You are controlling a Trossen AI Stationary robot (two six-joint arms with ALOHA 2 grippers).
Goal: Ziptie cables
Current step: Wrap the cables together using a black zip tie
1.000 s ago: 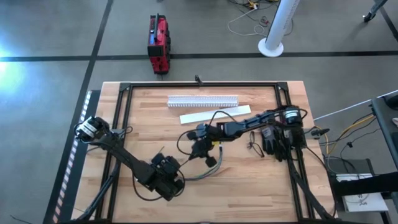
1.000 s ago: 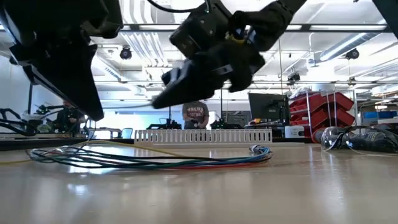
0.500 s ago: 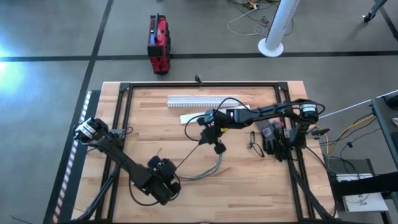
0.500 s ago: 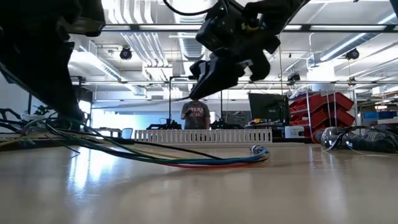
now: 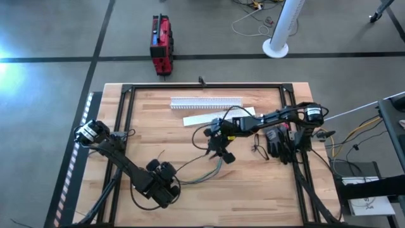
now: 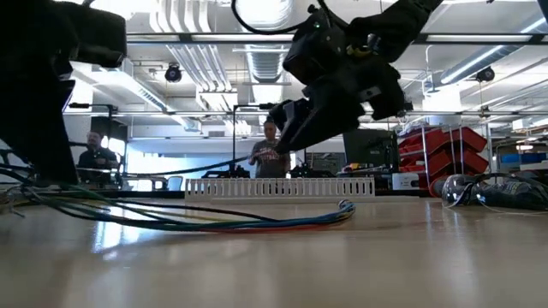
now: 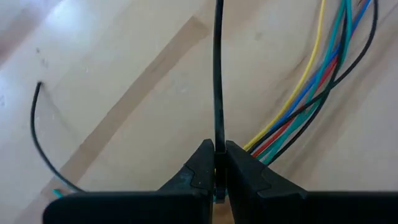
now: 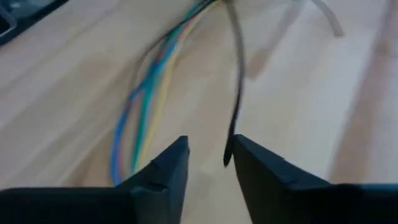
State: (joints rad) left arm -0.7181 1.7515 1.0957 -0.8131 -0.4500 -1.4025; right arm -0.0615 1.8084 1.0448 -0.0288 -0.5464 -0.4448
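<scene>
A bundle of coloured cables (image 5: 204, 173) (image 6: 240, 224) lies on the wooden table near its middle. A black ziptie (image 7: 217, 74) (image 6: 197, 165) runs from my left gripper (image 5: 161, 187) (image 7: 217, 163), near the front left, up toward my right gripper (image 5: 221, 152) (image 6: 278, 141). The left gripper is shut on the ziptie. My right gripper (image 8: 208, 146) hovers above the cables (image 8: 146, 93), open, with the ziptie's free end (image 8: 231, 146) between its fingers, close to one of them; whether it touches, I cannot tell. My left gripper pinches the black ziptie's strap (image 7: 217, 144) between its two fingertips. The strap runs straight on from the fingers, lengthwise between them, and bends slightly farther along. It passes beside the coloured cables (image 7: 311, 81), above the tabletop.
A white slotted cable duct (image 5: 206, 102) and a white strip (image 5: 218, 116) lie at the far side. Dark gear (image 5: 276, 142) sits by the right rail. A thin black wire (image 7: 37, 130) curls on the wood near my left gripper. People stand in the room behind (image 6: 271, 158).
My left gripper has gone toward the table's left and near edges with the ziptie, and the cable bundle has slid leftward with it, its left part lifted. My right gripper has moved toward the table's right edge.
</scene>
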